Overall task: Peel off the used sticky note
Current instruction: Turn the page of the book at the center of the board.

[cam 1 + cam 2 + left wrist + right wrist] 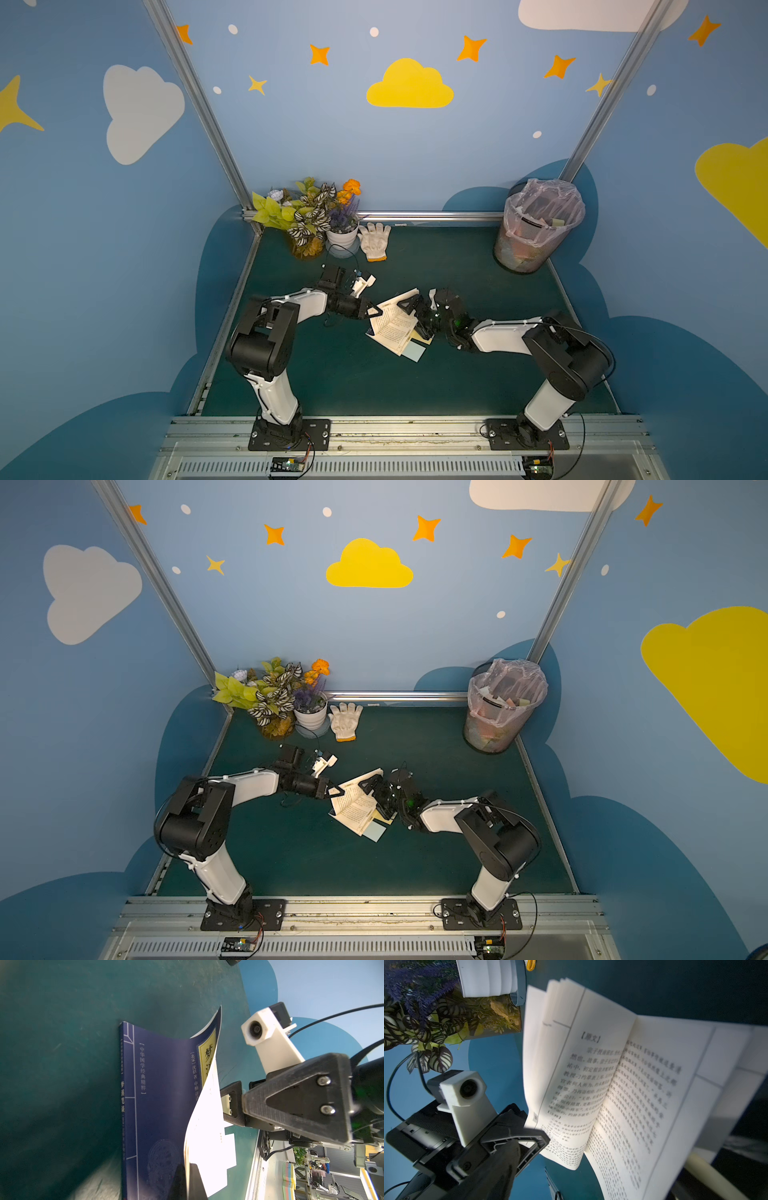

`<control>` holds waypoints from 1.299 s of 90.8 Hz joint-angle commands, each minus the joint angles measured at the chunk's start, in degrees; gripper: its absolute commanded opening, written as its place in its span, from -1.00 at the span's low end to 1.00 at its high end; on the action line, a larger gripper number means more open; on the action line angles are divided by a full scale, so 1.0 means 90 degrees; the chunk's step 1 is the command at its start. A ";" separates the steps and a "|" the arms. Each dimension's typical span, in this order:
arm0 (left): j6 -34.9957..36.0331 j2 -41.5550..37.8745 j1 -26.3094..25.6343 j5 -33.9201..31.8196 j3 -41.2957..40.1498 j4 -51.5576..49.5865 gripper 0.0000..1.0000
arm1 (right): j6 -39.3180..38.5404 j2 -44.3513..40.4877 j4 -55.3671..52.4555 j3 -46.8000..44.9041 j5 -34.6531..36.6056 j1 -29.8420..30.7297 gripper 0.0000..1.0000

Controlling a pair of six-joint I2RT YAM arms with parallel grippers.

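**Book held open, right pincer spread over the notes**

In both top views an open book lies mid-surface between the two arms. The left pincer is closed on the book's far-left page edge and holds those leaves lifted. The right pincer hangs over the book's right side with its jaws spread wide, gripping nothing. Whether it touches the page cannot be told. A blue note juts from under the book's near corner, flat on the surface. A yellow note sits just beside it, partly under the right pincer's near finger. Which one is the used note cannot be told. Plants and a glove sit at the back, a bin in the far right corner.

In the left wrist view the dark blue cover curls up from the spine. White leaves are nipped between the left pincer's fingers. The right pincer stands just beyond the leaves, open.

In the right wrist view the printed pages fan open, blurred. The left pincer clamps the corner of the raised leaves, with the plants behind.
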 commanded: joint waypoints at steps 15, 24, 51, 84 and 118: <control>0.0171 0.0096 -0.0139 -0.0077 0.0120 -0.0411 -0.94 | -0.0005 0.0269 0.0371 0.0190 -0.0215 -0.0208 0.89; 0.0285 0.0012 -0.0251 -0.0094 0.0150 -0.0496 -0.94 | 0.0051 0.0425 0.0363 0.0357 -0.0314 -0.0333 0.90; 0.0647 -0.0190 -0.0652 -0.0170 0.0256 -0.0778 -0.94 | 0.0128 0.0927 0.0336 0.0801 -0.0539 -0.0512 0.90; 0.1781 -0.0712 -0.1083 -0.0411 0.1048 -0.2098 0.16 | -0.0168 0.0687 -0.0327 0.0839 -0.0485 -0.0488 0.43; 0.2472 -0.1790 -0.1675 -0.1320 0.1125 -0.2782 0.46 | -0.0828 -0.0164 -0.2003 0.1197 0.0021 -0.0359 -0.58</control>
